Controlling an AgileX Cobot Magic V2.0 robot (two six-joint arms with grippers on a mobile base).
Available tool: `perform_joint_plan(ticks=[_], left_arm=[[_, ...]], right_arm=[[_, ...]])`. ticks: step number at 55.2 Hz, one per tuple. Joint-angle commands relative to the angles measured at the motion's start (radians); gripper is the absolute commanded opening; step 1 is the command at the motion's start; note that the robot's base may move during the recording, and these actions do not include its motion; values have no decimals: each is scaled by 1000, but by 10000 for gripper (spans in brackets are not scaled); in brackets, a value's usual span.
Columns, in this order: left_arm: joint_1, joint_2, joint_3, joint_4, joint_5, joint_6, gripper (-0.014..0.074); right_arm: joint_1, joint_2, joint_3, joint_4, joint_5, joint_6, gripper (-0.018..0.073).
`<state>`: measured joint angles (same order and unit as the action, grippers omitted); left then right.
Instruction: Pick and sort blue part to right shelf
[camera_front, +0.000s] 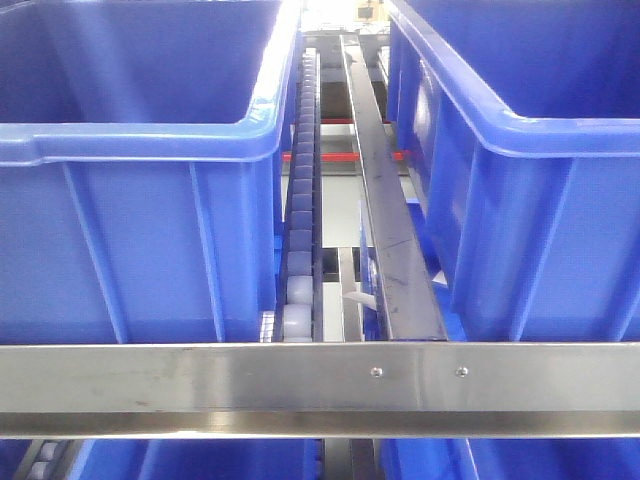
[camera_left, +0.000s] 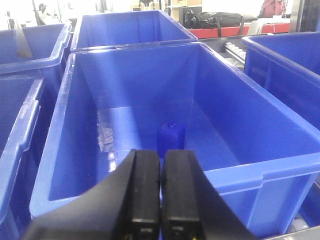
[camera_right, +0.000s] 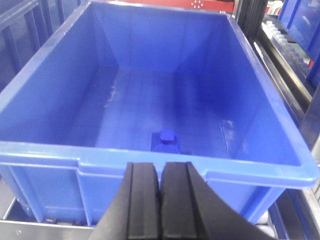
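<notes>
Both jaws nearly closed above blue bins (camera_left: 150, 100) on brushed-steel rack (camera_front: 200, 375).

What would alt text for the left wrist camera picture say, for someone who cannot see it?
A small blue part stands upright on the floor of a large blue bin, seen from above its near rim. The black left end effector, its fingers nearly closed and empty, fills the bottom foreground. More blue bins surround it.

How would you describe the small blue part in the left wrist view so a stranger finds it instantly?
Find the large blue bin filling the middle of the view. On its floor, near the front wall, stands a small blue part. It is the only solid block there, upright, square-sided, with a small knob on top.
</notes>
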<state>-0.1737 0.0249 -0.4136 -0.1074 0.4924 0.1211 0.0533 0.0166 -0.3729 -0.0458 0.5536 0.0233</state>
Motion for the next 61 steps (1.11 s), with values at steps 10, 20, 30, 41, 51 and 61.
perform_joint_plan(ticks=[10,20,30,41,51,61], left_arm=[[-3,11,-25,-4,-78,-8,124],[50,-37,77,29,-203,-8,124],[150,-53,267,-30,-398,-8,124],[132,-53,422,-32,-586,-8,124],[81,-53,450,-32,-590,-8,124],[77,-53,450,-32,-588,-8,124]], right_arm=[[0,12,-26,-12,-80,-6,37],[0,12,-26,-12,-80,-6,37],[0,12,-26,-12,-79,-6,37],[0,12,-25,-12,-80,-6,37],[0,12,-25,-12,-80,-6,37],[0,12,-25,-12,-80,-6,37]])
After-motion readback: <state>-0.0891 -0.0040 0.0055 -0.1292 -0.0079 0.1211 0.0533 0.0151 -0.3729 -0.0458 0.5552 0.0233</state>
